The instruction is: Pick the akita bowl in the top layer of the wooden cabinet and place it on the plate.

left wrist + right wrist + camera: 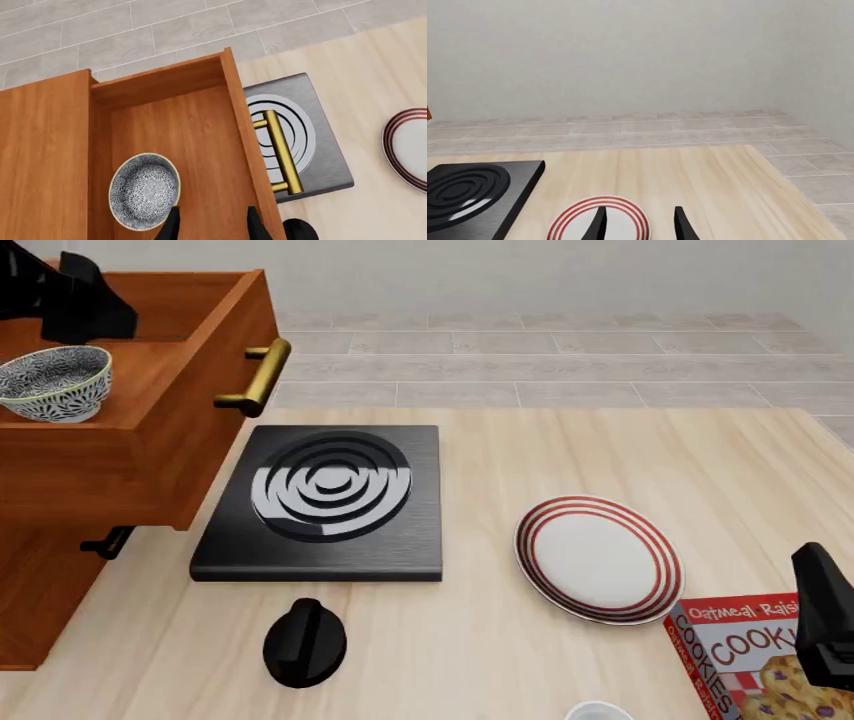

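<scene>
The pictures are bright and sharp, with soft, even light everywhere. Small soft shadows sit under the stove (pixel 320 560) and the plate (pixel 598 558) on the worktop (pixel 574 460). A pale shine shows on the stove's rings.

Top layer (pixel 160 430) standing open, its walls flanking the akita bowl (pixel 54 383); bare table (pixel 561 455) lying along the far edge beyond the plate (pixel 598 558).

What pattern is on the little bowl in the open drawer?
The akita bowl has a fine black-and-white net-like pattern, clearest in the left wrist view.
</scene>
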`<action>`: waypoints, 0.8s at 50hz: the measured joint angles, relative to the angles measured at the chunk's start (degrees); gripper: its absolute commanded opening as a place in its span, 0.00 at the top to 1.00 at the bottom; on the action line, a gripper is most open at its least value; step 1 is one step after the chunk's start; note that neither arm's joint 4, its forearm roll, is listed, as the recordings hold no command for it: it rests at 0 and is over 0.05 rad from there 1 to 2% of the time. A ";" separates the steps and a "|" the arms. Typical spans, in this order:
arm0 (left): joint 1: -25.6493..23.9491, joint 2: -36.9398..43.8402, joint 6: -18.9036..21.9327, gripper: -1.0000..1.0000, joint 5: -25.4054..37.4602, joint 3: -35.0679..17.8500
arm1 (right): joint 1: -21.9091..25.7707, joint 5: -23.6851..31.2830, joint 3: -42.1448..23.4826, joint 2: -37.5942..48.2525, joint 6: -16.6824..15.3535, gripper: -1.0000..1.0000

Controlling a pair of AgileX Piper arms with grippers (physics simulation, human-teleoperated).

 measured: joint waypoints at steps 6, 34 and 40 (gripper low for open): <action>1.76 0.52 0.86 0.00 -0.83 0.71 | -0.03 0.01 0.00 0.00 0.02 0.00; 6.52 5.74 1.98 0.00 -4.68 2.53 | -0.10 0.14 0.05 0.00 0.27 0.00; 7.14 6.64 2.16 0.00 -5.51 3.25 | -0.10 0.18 0.07 0.00 0.32 0.00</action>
